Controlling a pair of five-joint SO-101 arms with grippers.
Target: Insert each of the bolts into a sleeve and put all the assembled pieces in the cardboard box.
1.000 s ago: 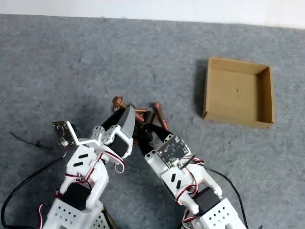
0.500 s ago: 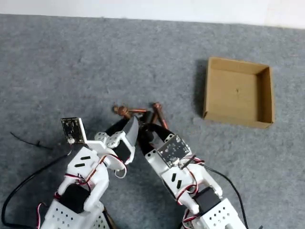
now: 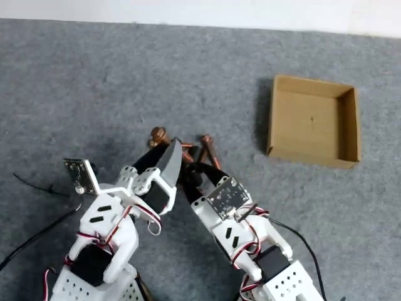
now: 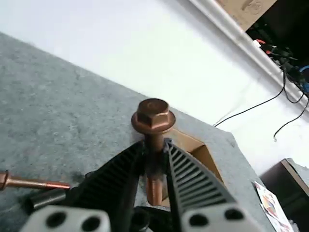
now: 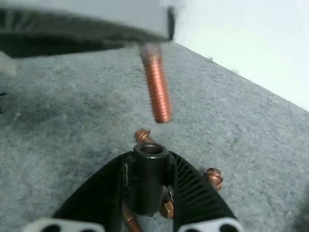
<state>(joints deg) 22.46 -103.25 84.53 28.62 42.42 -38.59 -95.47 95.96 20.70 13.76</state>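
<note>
**High view: bolt in one claw, sleeve in the other**

High view. Shows the left claw (image 3: 164,145) clamped on a copper bolt (image 3: 157,133), with the head pointing toward 11 o'clock. Puts the right claw (image 3: 190,170) just beside it at 4 o'clock, closed on something too dark to name from here. Finds loose bolts (image 3: 210,152) lying on the grey bench (image 3: 94,75), at 12 to 1 o'clock of the right claw and close to both claw tips. Sets the cardboard box (image 3: 313,122) at 2 o'clock from the claws, well apart from them, open side up.

Left wrist view. Has the left claw (image 4: 153,144) pinching the bolt (image 4: 153,117) by its shank. Leaves the hex head clear beyond the ribbed fingers (image 4: 193,179), with the threaded end showing between them. Catches one of the loose bolts (image 4: 34,183) flat on the bench, a loose sleeve (image 4: 46,199) just beside it. Glimpses the cardboard box (image 4: 199,153) past the gripped shank.

Right wrist view. Has the right claw (image 5: 149,166) clamped on a black sleeve (image 5: 147,181), open mouth turned toward the bolt (image 5: 157,92). Keeps the threaded tip near that mouth but apart from it, not yet inside. Blurs the left claw (image 5: 82,26) at the bolt's far end. Picks out copper heads of the loose bolts (image 5: 213,178) on the bench close around the sleeve.
</note>
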